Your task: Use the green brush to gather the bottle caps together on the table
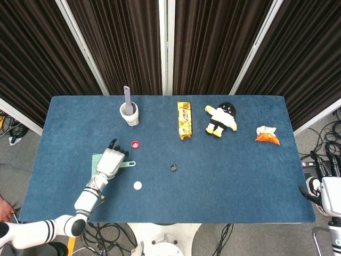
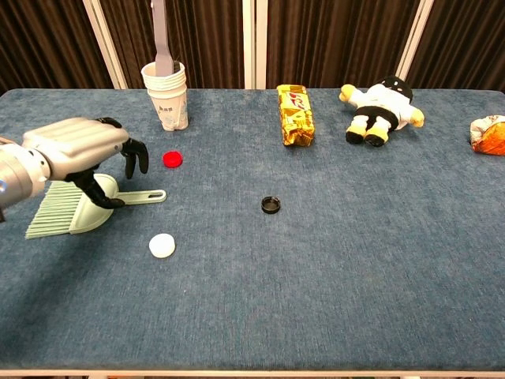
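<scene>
The green brush point(image 2: 72, 208) lies flat at the table's left, bristles to the left and handle point(image 2: 147, 196) to the right. My left hand point(image 2: 80, 150) hovers over the brush body with fingers spread and curved downward, thumb close to the brush; nothing is gripped. In the head view the left hand point(image 1: 111, 161) covers most of the brush point(image 1: 96, 161). A red cap point(image 2: 172, 159), a white cap point(image 2: 162, 245) and a black cap point(image 2: 271, 204) lie apart around it. My right hand point(image 1: 329, 188) hangs off the table's right edge, fingers apart and empty.
At the back stand stacked paper cups point(image 2: 167, 97) holding a grey tool, a yellow snack packet point(image 2: 295, 115), a plush doll point(image 2: 381, 109) and an orange wrapper point(image 2: 489, 134). The blue table's front edge point(image 2: 252, 368) is near.
</scene>
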Controlling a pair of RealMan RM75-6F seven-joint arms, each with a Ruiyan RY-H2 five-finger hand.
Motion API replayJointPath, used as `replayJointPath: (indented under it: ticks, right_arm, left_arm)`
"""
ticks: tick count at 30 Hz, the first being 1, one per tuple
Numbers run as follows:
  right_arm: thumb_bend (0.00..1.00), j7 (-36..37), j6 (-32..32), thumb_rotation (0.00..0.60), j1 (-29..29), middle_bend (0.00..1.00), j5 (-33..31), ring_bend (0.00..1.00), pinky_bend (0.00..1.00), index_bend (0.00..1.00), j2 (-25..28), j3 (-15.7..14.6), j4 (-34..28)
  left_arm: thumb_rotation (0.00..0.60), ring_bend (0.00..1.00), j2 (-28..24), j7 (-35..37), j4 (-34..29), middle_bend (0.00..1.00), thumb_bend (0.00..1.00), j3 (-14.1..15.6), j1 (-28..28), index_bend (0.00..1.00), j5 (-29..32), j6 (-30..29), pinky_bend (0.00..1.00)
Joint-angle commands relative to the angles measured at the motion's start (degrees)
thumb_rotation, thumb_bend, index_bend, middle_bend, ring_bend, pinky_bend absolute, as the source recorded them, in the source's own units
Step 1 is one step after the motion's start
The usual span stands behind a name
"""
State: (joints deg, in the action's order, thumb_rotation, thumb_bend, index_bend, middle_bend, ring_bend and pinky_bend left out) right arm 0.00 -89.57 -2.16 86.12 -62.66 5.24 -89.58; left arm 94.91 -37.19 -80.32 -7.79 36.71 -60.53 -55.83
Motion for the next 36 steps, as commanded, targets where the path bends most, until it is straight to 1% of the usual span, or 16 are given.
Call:
replayJointPath:
  ticks: [1,7,16,20,24,28,30,34,36]
  right_arm:
    - [0.08,0.2,0.2,0.600,0.0,0.20,-0.1,0.00,0.06,0.01,-0.1,0.0,0.1]
    - [0.08,0.8,0.5,0.600,0.0,0.20,-0.7,0.00,0.06,0.01,0.0,0.2,0.7]
    - [0.08,1.0,1.0,0.600,-0.2,0.20,-1.2,0.00,0.05,0.01,-0.4,0.4,1.3]
    - [0.08,1.2,1.0,0.600,-0.1,0.20,-1.4,0.00,0.05,0.01,-0.5,0.5,1.4]
    - [0.08,1.4,0.9,0.600,0.0,0.20,-1.4,0.00,0.04,0.01,-0.6,0.4,1.6]
    - [0.08,1.7,0.7,0.600,0.2,0.20,-1.4,0.00,0.04,0.01,-0.6,0.4,1.8]
    - [0.08,1.8,0.6,0.600,0.3,0.20,-1.4,0.00,0.04,0.01,-0.6,0.4,1.8]
    - [0.08,2.2,0.5,0.600,0.5,0.21,-1.5,0.00,0.04,0.01,-0.4,0.4,1.7]
    - [0.08,2.2,0.3,0.600,0.6,0.21,-1.4,0.00,0.04,0.01,-0.3,0.4,1.6]
  left_arm:
    - [0.600,0.26,1.3,-1.6,1.4,0.42,0.24,0.4,0.9,0.35,1.5,0.0,0.05]
    - [0.600,0.27,2.8,-4.0,3.0,0.43,0.24,0.9,1.8,0.37,3.7,0.2,0.05]
    - [0.600,0.29,3.6,-5.4,3.7,0.45,0.25,1.6,2.6,0.39,5.2,0.1,0.06]
    - [0.600,0.31,3.8,-5.5,4.4,0.47,0.26,1.8,3.0,0.41,5.4,0.4,0.06]
    - [0.600,0.32,4.2,-5.4,5.2,0.48,0.26,2.4,3.1,0.42,5.4,0.4,0.06]
    - [0.600,0.33,4.6,-4.5,6.2,0.49,0.27,2.9,3.1,0.43,4.1,0.1,0.07]
    - [0.600,0.36,4.8,-3.4,6.8,0.52,0.29,3.1,3.1,0.46,2.9,0.0,0.09]
    - [0.600,0.40,4.1,-0.5,7.1,0.56,0.32,3.8,2.7,0.49,0.0,-0.6,0.21]
    - [0.600,0.40,2.7,1.7,6.2,0.56,0.33,4.0,2.5,0.49,-1.7,-0.6,0.21]
